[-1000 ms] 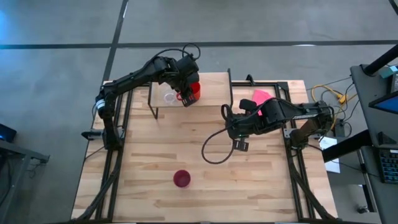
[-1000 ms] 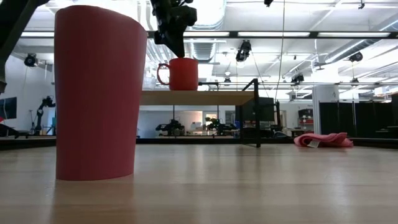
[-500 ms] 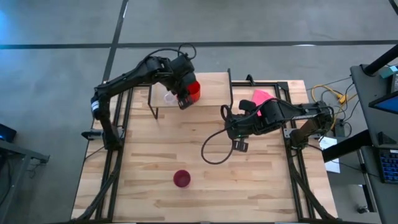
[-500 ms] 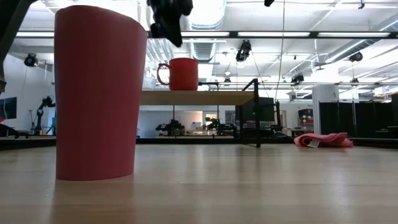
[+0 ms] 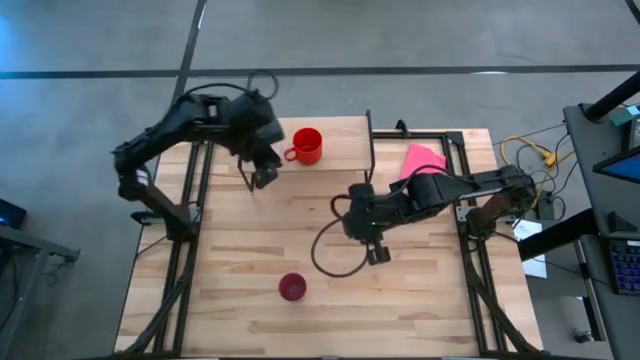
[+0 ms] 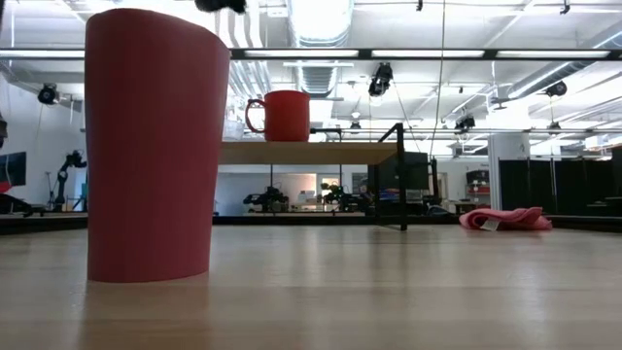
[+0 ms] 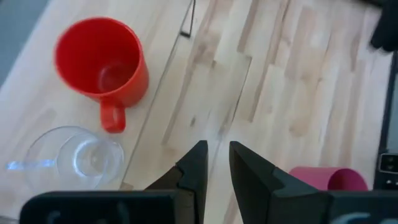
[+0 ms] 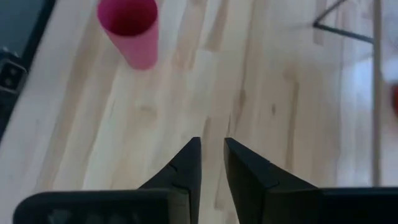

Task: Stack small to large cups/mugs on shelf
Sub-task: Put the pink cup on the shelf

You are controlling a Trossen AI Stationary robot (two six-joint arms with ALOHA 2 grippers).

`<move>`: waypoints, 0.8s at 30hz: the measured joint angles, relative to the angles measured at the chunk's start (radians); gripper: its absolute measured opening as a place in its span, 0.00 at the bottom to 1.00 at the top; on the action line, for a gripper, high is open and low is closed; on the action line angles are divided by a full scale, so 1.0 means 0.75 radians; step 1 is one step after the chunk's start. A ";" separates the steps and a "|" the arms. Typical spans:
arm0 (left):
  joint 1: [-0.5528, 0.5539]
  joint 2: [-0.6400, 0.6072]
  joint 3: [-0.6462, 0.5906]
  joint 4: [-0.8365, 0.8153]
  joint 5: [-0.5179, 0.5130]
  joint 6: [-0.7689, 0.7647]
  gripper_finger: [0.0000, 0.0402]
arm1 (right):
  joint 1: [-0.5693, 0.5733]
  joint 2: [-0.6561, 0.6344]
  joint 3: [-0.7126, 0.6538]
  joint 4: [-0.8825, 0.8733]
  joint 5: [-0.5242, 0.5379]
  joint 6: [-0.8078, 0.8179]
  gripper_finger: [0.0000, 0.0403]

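Observation:
The red-orange mug point(image 5: 305, 145) point(image 7: 99, 62) stands upright on its base on the shelf point(image 5: 342, 150) point(image 6: 311, 153). The clear glass cup point(image 7: 74, 155) sits beside it on the shelf top; in the high view my left arm hides it. The magenta tumbler point(image 5: 292, 288) point(image 6: 151, 146) point(image 8: 130, 31) stands upright on the table near the near edge. My left gripper point(image 5: 262, 175) point(image 7: 215, 149) hangs slightly open above the shelf's left end, clear of both cups. My right gripper point(image 5: 372, 252) point(image 8: 211, 149) is slightly open above the table's middle, to the right of the tumbler.
A pink cloth point(image 5: 422, 158) point(image 6: 505, 219) lies at the table's far right. A black cable loop point(image 5: 335, 255) hangs from my right arm over the table's middle. The shelf's thin black legs point(image 6: 402, 175) stand at the far side. Bare wood point(image 5: 220, 250) lies around the tumbler.
My left gripper has risen away from the red mug and swung toward the table's left, leaving the top of the low view. The mug stays upright on the shelf. My right gripper has moved toward the near-left, closer to the tumbler.

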 joint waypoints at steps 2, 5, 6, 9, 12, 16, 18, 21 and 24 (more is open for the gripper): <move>0.000 -0.052 0.000 -0.004 -0.005 -0.033 0.13 | -0.010 0.001 -0.037 0.081 -0.046 -0.009 0.18; 0.000 -0.127 0.000 -0.006 -0.043 -0.088 0.13 | -0.019 0.023 -0.088 0.178 -0.068 -0.020 0.24; 0.000 -0.151 0.000 -0.007 -0.062 -0.102 0.13 | -0.018 0.036 -0.099 0.196 -0.069 -0.035 0.26; 0.000 -0.210 0.000 -0.007 -0.110 -0.104 0.13 | -0.017 0.078 -0.107 0.273 -0.071 -0.090 0.32; 0.000 -0.257 0.000 -0.006 -0.171 -0.104 0.13 | -0.009 0.126 -0.091 0.377 -0.135 -0.173 0.36; 0.000 -0.294 0.000 -0.007 -0.257 -0.102 0.13 | 0.022 0.194 -0.043 0.453 -0.248 -0.351 0.38; 0.000 -0.300 0.000 -0.007 -0.297 -0.092 0.13 | 0.027 0.225 -0.018 0.452 -0.258 -0.438 0.38; 0.001 -0.304 0.000 -0.007 -0.339 -0.066 0.13 | 0.020 0.262 0.017 0.454 -0.308 -0.525 0.37; 0.001 -0.298 0.000 -0.007 -0.355 -0.046 0.13 | 0.024 0.304 0.060 0.466 -0.351 -0.563 0.36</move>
